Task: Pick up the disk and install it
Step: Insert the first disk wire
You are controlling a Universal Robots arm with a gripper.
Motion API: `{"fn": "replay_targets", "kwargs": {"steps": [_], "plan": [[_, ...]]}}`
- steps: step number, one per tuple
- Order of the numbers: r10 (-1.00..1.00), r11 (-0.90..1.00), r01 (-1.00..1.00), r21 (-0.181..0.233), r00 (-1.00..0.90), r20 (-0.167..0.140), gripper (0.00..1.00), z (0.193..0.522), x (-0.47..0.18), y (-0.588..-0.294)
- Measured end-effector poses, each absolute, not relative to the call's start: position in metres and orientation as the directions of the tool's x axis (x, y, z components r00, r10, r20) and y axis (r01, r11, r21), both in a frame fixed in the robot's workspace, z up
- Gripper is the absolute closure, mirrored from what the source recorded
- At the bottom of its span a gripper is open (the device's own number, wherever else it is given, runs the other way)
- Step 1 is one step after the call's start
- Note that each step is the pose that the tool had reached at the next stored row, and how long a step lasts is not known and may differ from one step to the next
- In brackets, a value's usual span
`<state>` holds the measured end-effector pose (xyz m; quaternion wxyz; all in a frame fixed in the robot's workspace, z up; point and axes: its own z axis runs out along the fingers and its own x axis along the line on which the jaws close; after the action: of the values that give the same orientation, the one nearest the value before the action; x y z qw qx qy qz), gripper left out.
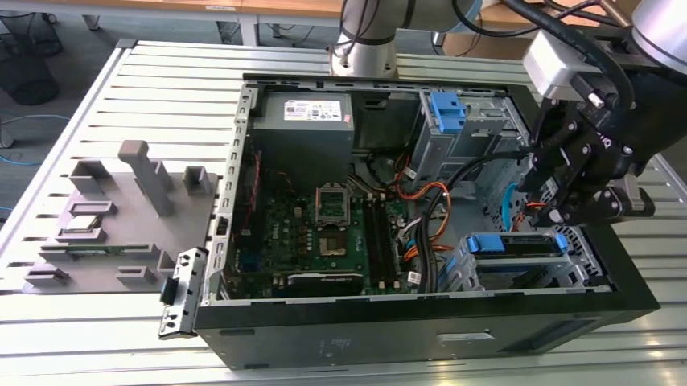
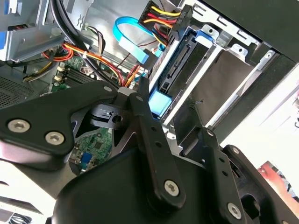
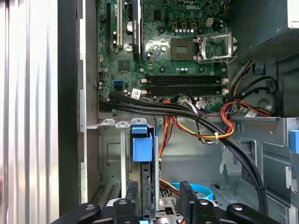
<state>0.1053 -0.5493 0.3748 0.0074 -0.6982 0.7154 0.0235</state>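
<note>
Second wrist view: the disk (image 2: 176,70) stands on edge inside the drive cage (image 2: 243,70). Its dark side and blue carrier frame run along the slot, and the carrier's blue tab (image 2: 159,103) faces the camera. In the exterior view it sits in the cage at the case's near corner, on the exterior view's right (image 1: 516,244). It looks largely in the bay, but I can't tell from here whether it is fully home.

The gripper (image 2: 172,102) hangs right over that end of the disk. Its fingers are apart, one on each side of the disk, with a gap wider than the disk is thick, so there is no clamp. One finger (image 2: 140,112) is just beside the tab; contact is uncertain because its tip blocks the line of sight. The first wrist view shows the same straddle (image 3: 159,185).

Handling, as a judgement: a rigid metal body, dense for its bulk, with smooth faces that would likely slip under a light pinch. It is shock-sensitive, so no knocks. The plastic carrier flexes, so the best hold is across the two flat faces near the tab end, not on the tab alone.

Surroundings: a bundle of orange and red cables (image 3: 196,130) runs just past the cage mouth. The motherboard (image 3: 177,60) lies beyond it. The grey power-supply box (image 1: 306,121) sits at the far end of the case (image 1: 429,338).
</note>
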Motion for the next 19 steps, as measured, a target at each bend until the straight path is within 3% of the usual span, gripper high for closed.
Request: {"fn": "replay_targets", "kwargs": {"steps": [19], "plan": [[-0.999,0.024,-0.999,0.023,-0.025,-0.043,0.52,0.3692,0.1151,-0.5442]]}}
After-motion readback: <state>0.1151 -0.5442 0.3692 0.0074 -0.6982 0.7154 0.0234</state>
